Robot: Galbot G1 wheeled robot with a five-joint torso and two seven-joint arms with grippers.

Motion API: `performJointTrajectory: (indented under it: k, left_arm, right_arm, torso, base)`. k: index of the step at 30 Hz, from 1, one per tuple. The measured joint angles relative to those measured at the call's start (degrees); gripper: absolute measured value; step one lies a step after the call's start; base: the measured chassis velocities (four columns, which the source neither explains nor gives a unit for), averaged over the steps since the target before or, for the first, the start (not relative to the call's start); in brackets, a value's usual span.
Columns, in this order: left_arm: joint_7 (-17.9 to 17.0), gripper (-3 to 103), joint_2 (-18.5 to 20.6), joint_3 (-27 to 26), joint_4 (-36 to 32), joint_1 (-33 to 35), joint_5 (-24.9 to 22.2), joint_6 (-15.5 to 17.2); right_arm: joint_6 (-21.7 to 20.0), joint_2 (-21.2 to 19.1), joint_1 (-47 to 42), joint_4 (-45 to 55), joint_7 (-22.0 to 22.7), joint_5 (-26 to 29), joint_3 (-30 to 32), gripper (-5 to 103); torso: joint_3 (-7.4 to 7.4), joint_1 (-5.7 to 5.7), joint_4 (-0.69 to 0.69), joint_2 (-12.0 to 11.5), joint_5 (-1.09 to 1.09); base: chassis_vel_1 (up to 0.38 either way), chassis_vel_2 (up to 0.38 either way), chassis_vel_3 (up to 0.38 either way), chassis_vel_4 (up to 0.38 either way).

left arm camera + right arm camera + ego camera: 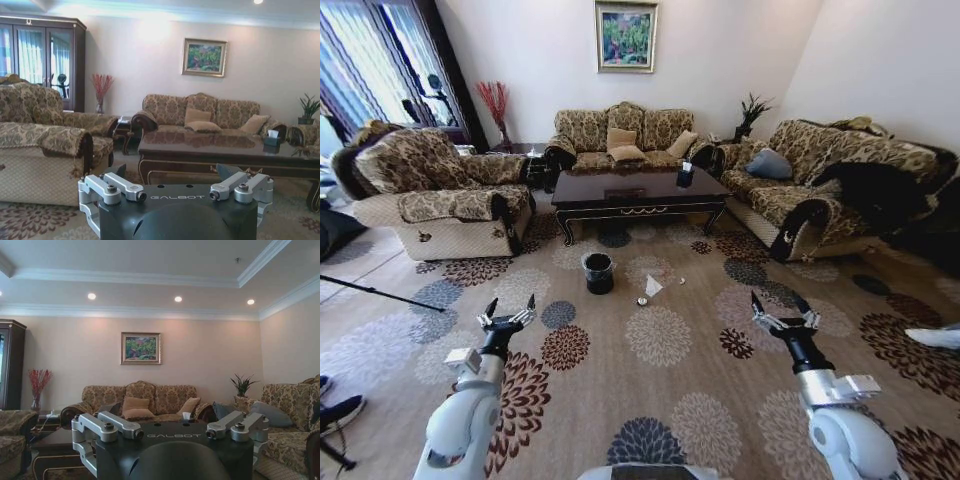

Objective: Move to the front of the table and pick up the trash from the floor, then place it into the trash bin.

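The dark wooden table (635, 193) stands ahead of me across the carpet, and the left wrist view shows its glossy top (210, 144). In front of it on the floor is the small black trash bin (598, 272). The trash lies just right of the bin: a folded white paper piece (653, 286), a small round can (642, 301) and a tiny white scrap (681, 281). My left gripper (508, 312) and right gripper (782, 308) are raised over the carpet short of the trash, both open and holding nothing.
An armchair (440, 195) stands left of the table, a sofa (620, 135) behind it and another sofa (820, 185) to the right. A dark box (685, 176) sits on the table. A tripod leg (370, 292) crosses the floor at left. Patterned carpet lies between me and the trash.
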Motion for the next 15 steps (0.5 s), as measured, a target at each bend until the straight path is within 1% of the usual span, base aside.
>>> performJointTrajectory:
  k: [5,8,9,10,12,15]
  left_arm:
    - [-0.01,100,-0.03,-0.15,-2.04,0.98,-0.13,-0.61]
    - [-0.05,100,-0.02,-0.41,-3.55,1.61,-0.35,-0.82]
    - [-0.11,100,-0.01,-0.46,-3.54,1.83,-0.24,-0.82]
    - [-0.11,100,-0.01,-0.46,-3.54,1.83,-0.24,-0.82]
    - [-0.5,100,-0.08,-0.46,-2.88,2.13,0.44,-0.82]
    - [-1.52,100,-0.53,-0.21,-2.78,2.99,0.83,-0.82]
  right_arm:
    - [0.0,-0.43,-0.12,0.93,1.19,0.45,0.68,100]
    - [-0.34,-0.66,0.9,1.16,3.82,1.13,0.88,100]
    - [-0.69,-1.05,1.47,0.59,5.41,1.17,0.89,100]
    - [-0.69,-1.05,1.47,0.59,5.41,1.17,0.89,100]
    - [-1.1,-1.58,1.75,-0.57,6.87,0.62,0.88,100]
    - [-1.05,-1.83,1.09,-1.16,7.23,0.31,0.66,100]
  torso:
    - [0.0,0.0,-0.01,0.0,0.0]
    - [0.0,0.0,0.01,0.0,0.01]
    - [0.0,0.0,0.01,0.0,0.0]
    - [0.0,0.0,0.01,0.0,0.0]
    - [0.0,0.0,0.01,0.0,0.01]
    - [0.0,0.0,0.01,0.0,0.01]
  base:
    - [0.0,0.0,0.0,0.0]
    - [0.0,0.0,0.0,0.0]
    - [0.0,0.0,0.0,0.0]
    - [0.0,0.0,0.0,0.0]
    - [0.0,0.0,0.0,0.0]
    - [0.0,0.0,0.0,0.0]
